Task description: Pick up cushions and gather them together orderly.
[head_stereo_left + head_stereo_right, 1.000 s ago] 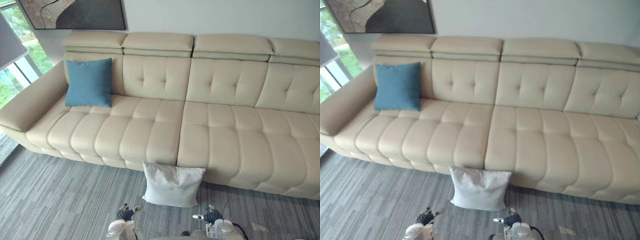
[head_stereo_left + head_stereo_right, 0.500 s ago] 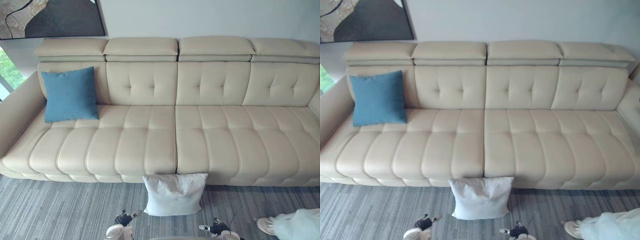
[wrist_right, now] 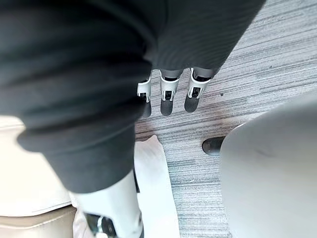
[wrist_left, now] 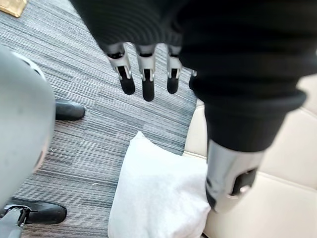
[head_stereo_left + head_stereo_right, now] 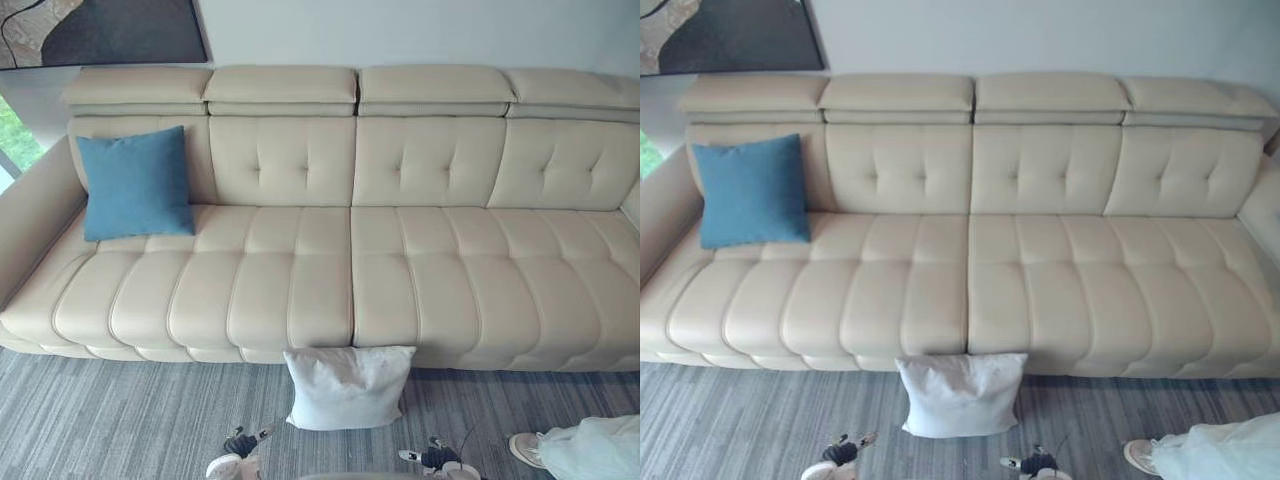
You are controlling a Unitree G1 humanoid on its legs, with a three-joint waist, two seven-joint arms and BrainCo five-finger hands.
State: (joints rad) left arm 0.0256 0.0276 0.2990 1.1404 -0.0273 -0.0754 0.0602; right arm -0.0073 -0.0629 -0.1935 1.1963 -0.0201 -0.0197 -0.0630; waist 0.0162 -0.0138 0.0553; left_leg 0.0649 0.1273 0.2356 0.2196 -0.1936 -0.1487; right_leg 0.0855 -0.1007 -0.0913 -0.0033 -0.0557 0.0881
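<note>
The blue cushion (image 5: 135, 183) leans upright in the sofa's (image 5: 440, 290) left back corner. The left hand (image 4: 147, 85) hangs with straight fingers, holding nothing, near the white cushion (image 5: 347, 387). That cushion stands on the floor (image 5: 110, 420) against the middle of the sofa's front edge. The right hand (image 3: 167, 101) is likewise straight-fingered and empty. A one-handed pinch may let the soft cushion sag and slip. A turn rightward could bump the person's leg (image 5: 590, 450).

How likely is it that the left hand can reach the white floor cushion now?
Probably yes: the open left hand hangs close to the white cushion, which stands against the sofa front, nothing between them.
</note>
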